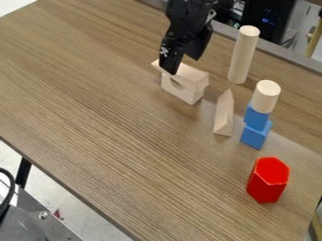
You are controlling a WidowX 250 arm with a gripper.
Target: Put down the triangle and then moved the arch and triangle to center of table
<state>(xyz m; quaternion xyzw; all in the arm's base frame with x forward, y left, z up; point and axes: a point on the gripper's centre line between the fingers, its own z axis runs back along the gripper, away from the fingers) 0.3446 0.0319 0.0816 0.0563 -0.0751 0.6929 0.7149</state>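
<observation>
The gripper (184,66) hangs near the top centre, pointing down, its two fingers apart. One finger overlaps the upper wooden block, and the other stands to its right at the block's far side. That pale block (191,75), which looks like a triangle, rests on the wooden arch (181,91), its left end jutting past it. Part of the upper block is hidden behind the near finger. To the right, a second wooden triangle (223,115) lies separately on the table.
Right of the blocks, a tall wooden cylinder (243,55) stands on the table (113,127). Nearer stands a stack of blue blocks (256,134) with a short wooden cylinder (265,97) on top. A red hexagonal block (268,181) stands at the lower right.
</observation>
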